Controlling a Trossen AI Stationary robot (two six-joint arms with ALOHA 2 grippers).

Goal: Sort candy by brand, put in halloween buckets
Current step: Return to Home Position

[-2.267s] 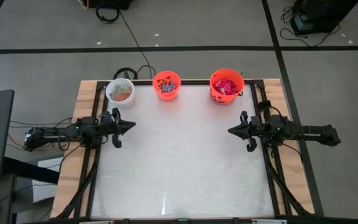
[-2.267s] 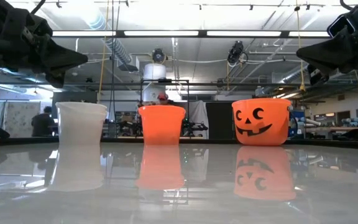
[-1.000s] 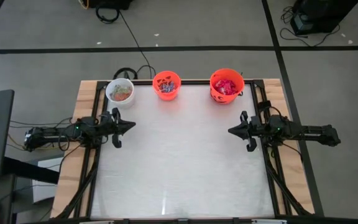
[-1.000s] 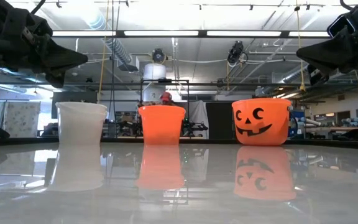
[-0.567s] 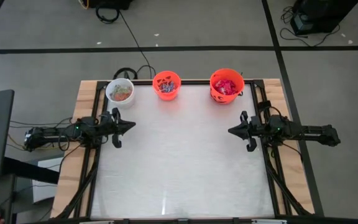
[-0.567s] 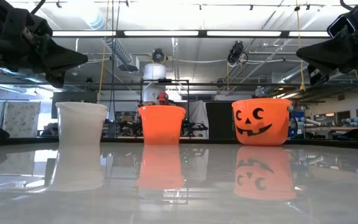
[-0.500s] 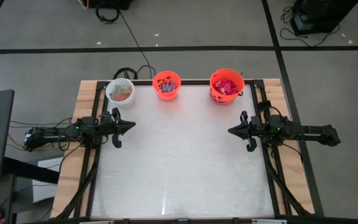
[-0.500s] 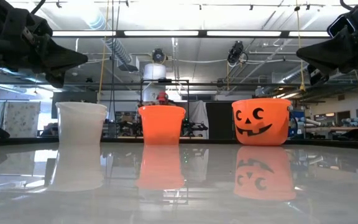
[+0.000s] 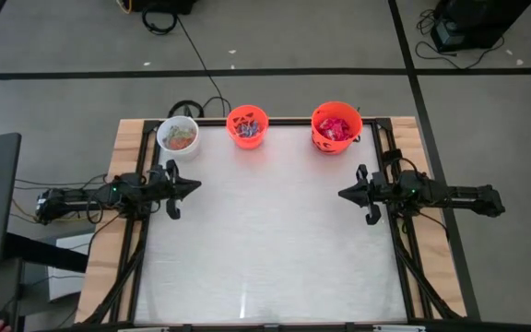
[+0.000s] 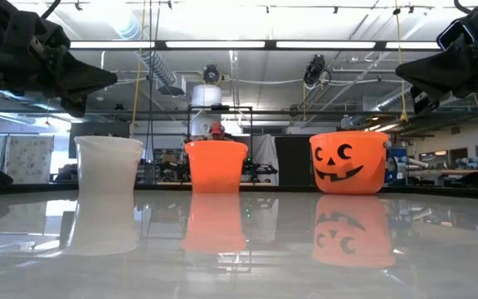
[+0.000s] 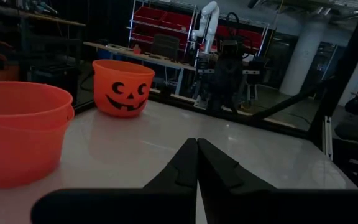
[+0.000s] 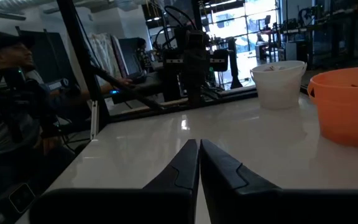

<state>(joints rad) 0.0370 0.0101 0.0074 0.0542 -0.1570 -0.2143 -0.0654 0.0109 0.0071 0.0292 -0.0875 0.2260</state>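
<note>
Candy (image 9: pixel 336 126) lies inside the three buckets lined along the far edge of the table (image 9: pixel 275 240), and none shows on the bare tabletop. Red packets (image 9: pixel 342 123) fill the larger jack-o'-lantern bucket (image 9: pixel 317 140). Mixed small pieces sit in the small orange bucket (image 9: pixel 247 143) and in the white bucket (image 9: pixel 160 136).

The left gripper (image 9: pixel 194 185) hovers at the table's left edge, pointing inward, near the white bucket but apart from it. The right gripper (image 9: pixel 342 194) mirrors it at the right edge. In both wrist views the fingers meet tip to tip with nothing between them.

Both arms look to be at, or very close to, their rest pose, so little travel seems left. Homing well here means each arm settles on its own side, held level and above the bucket rims. The fingers should be closed and empty, and any last correction slow. The left arm in particular should avoid drifting toward the white bucket.
</note>
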